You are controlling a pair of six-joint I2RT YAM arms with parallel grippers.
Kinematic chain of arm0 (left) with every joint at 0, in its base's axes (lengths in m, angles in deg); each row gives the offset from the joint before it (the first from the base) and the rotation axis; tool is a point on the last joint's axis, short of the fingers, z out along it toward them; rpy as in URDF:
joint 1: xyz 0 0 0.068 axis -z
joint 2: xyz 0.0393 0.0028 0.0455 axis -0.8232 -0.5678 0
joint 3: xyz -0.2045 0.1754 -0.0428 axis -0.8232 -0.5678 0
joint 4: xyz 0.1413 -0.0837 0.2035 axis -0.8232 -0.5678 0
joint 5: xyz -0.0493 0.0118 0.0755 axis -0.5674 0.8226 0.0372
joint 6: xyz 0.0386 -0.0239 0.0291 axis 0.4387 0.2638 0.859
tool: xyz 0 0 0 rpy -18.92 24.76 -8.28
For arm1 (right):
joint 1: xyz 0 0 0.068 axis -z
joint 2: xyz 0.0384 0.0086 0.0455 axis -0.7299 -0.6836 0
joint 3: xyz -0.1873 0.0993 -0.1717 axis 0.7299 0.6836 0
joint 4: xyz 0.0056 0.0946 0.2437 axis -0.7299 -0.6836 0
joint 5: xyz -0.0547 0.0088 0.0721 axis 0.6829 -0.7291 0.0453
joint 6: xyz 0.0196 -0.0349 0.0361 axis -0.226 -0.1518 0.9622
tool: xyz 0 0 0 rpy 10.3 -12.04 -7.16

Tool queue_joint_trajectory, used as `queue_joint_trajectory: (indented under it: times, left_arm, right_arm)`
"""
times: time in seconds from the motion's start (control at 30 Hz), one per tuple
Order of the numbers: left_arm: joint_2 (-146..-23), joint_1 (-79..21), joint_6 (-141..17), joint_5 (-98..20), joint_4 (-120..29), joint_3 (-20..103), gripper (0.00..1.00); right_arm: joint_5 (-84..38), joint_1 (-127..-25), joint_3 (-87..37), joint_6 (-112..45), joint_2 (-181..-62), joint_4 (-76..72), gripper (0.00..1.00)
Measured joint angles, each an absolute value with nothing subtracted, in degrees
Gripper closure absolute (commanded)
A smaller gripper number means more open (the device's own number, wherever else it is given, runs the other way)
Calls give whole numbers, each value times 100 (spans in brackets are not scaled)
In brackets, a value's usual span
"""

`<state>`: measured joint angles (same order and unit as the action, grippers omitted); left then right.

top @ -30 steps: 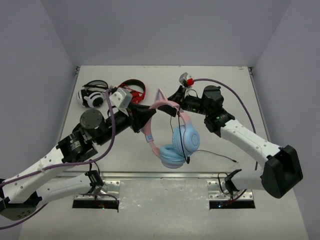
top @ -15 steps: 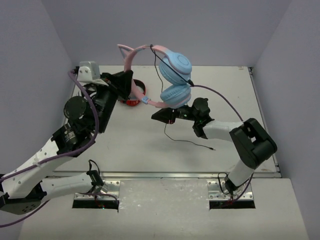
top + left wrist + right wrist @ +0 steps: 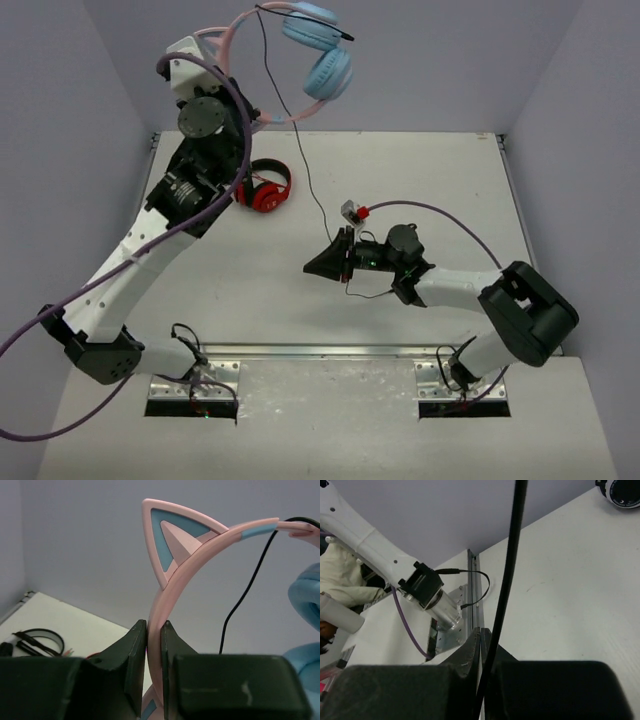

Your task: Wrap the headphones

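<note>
The headphones [image 3: 328, 72] hang high in the upper middle of the top view, well above the table [image 3: 430, 170] and in front of the back wall. The left gripper [image 3: 154, 628] is clamped on them: in the left wrist view its two dark fingers [image 3: 134, 652] stand nearly together with only the pink headband [image 3: 200, 545] pinched between them. The headband rises from that grip and arcs to the upper right of the frame. One pink cat ear [image 3: 172, 535] with a blue inner face stands just above the fingers. A light blue ear cup [image 3: 305, 600] shows at the right edge.

From the raised headphones the thin black cable [image 3: 300, 160] drops in a long slant towards the centre of the top view, down to the right gripper [image 3: 318, 266]. That gripper lies low over the table, pointing to the left of the frame, so it sits well below and apart from the headband and cups. In the right wrist view the cable [image 3: 512, 555] runs straight down from the top edge and passes over the fingers to the bottom edge. The jaws are closed tight. A short loose tail of cable lies on the table just below the gripper in the top view.

A pair of red-and-black headphones [image 3: 265, 188] rests on the table beside the left arm.
</note>
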<state>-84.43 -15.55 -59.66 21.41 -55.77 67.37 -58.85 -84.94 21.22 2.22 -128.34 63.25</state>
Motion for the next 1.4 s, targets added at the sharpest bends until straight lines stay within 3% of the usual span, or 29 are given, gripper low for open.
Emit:
queue_joint_trajectory:
  times: [0.33,0.53,0.73,1.1,1.4]
  left_arm:
    - [-9468,-2422,-6073,2511,-5979,6711,100]
    - [-9522,-2892,-6075,2406,-5900,6296,100]
    - [-9455,-3015,-5953,2318,-5286,4960,100]
    - [-8666,-2977,-5677,-178,-4239,2112,100]
    - [-8303,-2084,-5518,-361,-3483,1201,99]
  right_arm:
    - [-4663,-9845,1967,-1651,-11029,3650,99]
    - [-3984,-10057,1572,-2434,-10537,2137,99]
    - [-3374,-10147,571,-3120,-10390,695,99]
    - [-2209,-10018,-1722,-4322,-10574,-1462,99]
    - [-1658,-9707,-3171,-4947,-11171,-2754,99]
